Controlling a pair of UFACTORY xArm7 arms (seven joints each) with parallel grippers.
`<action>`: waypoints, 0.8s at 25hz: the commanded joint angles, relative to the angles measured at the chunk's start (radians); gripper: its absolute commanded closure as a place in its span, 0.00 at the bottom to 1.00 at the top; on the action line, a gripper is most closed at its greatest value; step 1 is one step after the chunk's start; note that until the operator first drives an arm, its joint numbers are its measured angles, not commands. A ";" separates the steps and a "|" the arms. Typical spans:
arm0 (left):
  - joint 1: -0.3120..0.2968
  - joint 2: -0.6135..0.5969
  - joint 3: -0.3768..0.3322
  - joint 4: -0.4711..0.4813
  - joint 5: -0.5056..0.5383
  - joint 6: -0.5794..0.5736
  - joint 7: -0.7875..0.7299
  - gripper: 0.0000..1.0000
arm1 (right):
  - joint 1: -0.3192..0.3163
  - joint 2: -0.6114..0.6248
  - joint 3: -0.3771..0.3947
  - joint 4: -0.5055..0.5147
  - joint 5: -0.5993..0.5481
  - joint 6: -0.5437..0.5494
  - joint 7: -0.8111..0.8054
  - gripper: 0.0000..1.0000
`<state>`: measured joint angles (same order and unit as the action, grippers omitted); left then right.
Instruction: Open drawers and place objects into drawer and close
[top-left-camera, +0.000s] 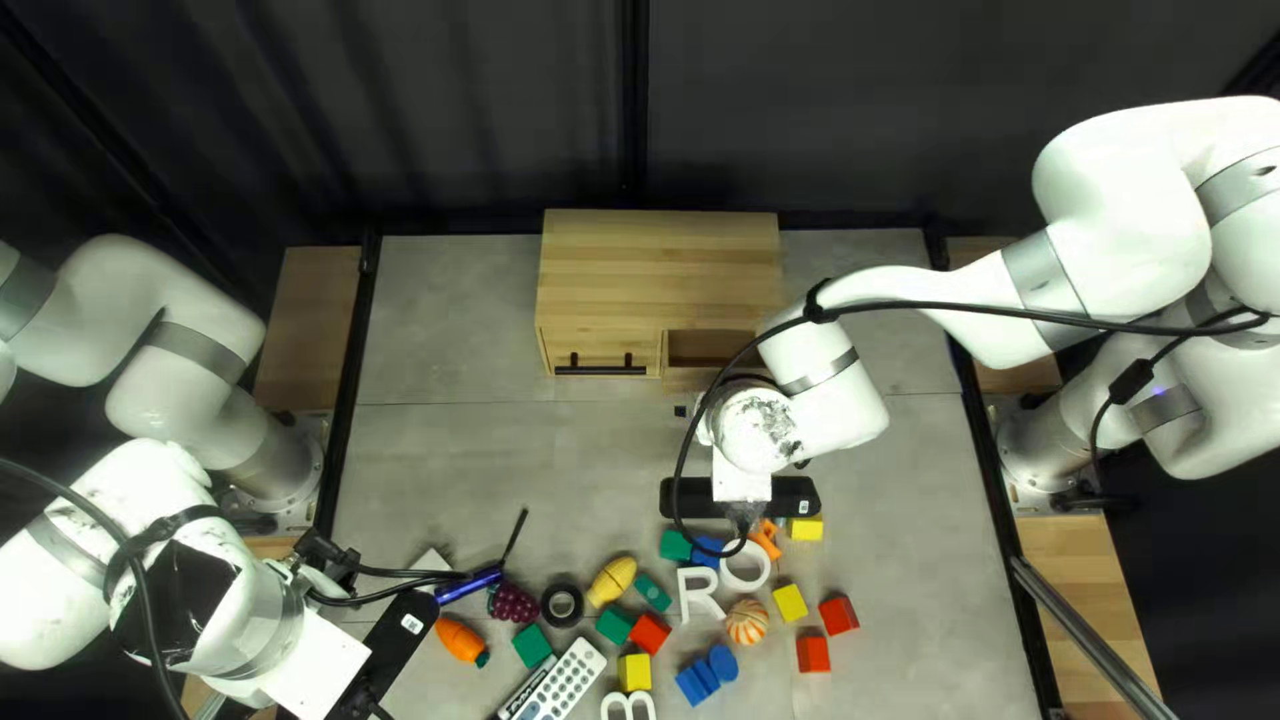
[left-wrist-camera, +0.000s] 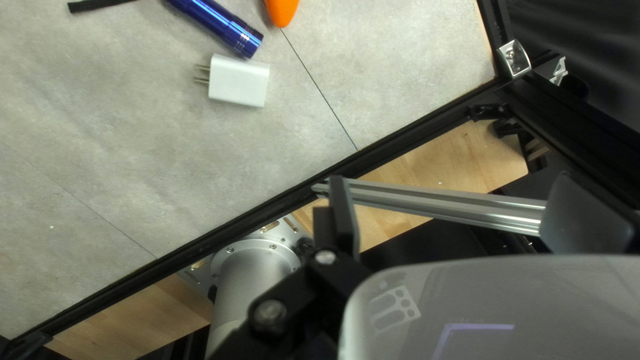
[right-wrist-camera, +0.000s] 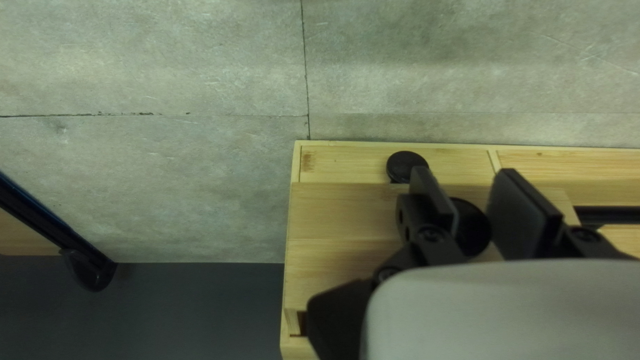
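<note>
Drawer handle [right-wrist-camera: 605, 215], a black bar, runs in between the fingers of the right pincer [right-wrist-camera: 465, 185]. The fingers are drawn close together and seem clamped on the bar's end from both sides, though they hide the contact itself. Right behind the handle is the pale wooden front of the right-hand drawer [right-wrist-camera: 350, 220]. Past the fingertips lies bare grey counter [right-wrist-camera: 150, 75].

In the top left view this drawer stands partly pulled out of the wooden drawer box [top-left-camera: 660, 260], under the right arm's wrist. The left-hand drawer [top-left-camera: 600, 350] beside it is shut.

In front of that wrist, away from the box, lies a black oblong thing [top-left-camera: 795, 495]. Farther forward is a scatter of toys: a white letter R [top-left-camera: 697, 592], a white letter O [top-left-camera: 745, 570], coloured blocks [top-left-camera: 838, 613] and a remote control [top-left-camera: 560, 685].

The left pincer [left-wrist-camera: 462, 215] is well apart from all this. Its fingers [left-wrist-camera: 342, 210] are spread wide with nothing between them, and it hangs over an aluminium rail [left-wrist-camera: 440, 202] just off the counter's edge. Ahead of it on the counter lies a white charger plug [left-wrist-camera: 239, 80]. Beyond that are a blue flashlight [left-wrist-camera: 215, 22] and the orange tip of a toy carrot [left-wrist-camera: 282, 9].
</note>
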<state>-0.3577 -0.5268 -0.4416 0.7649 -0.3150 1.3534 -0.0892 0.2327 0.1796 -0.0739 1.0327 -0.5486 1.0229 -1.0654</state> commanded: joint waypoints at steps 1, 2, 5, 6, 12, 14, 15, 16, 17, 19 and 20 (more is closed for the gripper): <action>0.000 0.000 0.000 0.000 0.000 0.000 0.000 0.00 | 0.007 0.005 0.006 0.007 0.002 0.006 0.004 0.90; 0.000 0.000 0.000 0.000 0.000 0.000 0.000 0.00 | 0.009 0.006 0.007 0.010 0.001 0.010 0.007 0.90; 0.000 0.000 0.000 0.000 0.000 0.000 0.000 0.00 | 0.016 0.012 0.012 0.021 0.000 0.021 0.012 0.91; 0.000 0.000 0.000 0.000 0.000 0.000 0.000 0.00 | 0.019 0.016 0.014 0.024 0.001 0.022 0.016 0.91; 0.000 0.000 0.000 0.000 0.000 0.000 0.000 0.00 | 0.026 0.023 0.020 0.030 0.003 0.021 0.025 0.94; 0.000 0.000 0.000 0.000 0.000 0.000 0.000 0.00 | 0.027 0.023 0.022 0.030 0.004 0.019 0.025 0.94; 0.000 0.000 0.000 0.000 0.000 0.000 0.000 0.00 | 0.028 0.023 0.022 0.030 0.004 0.019 0.025 0.94; 0.000 0.000 0.000 0.000 0.000 0.000 0.000 0.00 | 0.027 0.022 0.022 0.029 0.004 0.014 0.024 0.98; 0.000 0.000 0.000 0.000 0.000 0.000 0.000 0.00 | 0.026 0.019 0.022 0.027 0.004 0.010 0.022 1.00; 0.000 0.000 0.000 0.000 0.000 0.000 0.000 0.00 | 0.025 0.017 0.022 0.028 0.006 0.007 0.017 1.00; 0.000 0.000 0.000 0.000 0.000 0.000 0.000 0.00 | 0.025 0.017 0.022 0.029 0.006 0.008 0.016 1.00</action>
<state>-0.3577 -0.5268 -0.4416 0.7649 -0.3150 1.3534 -0.0892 0.2585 0.1983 -0.0523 1.0609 -0.5432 1.0325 -1.0462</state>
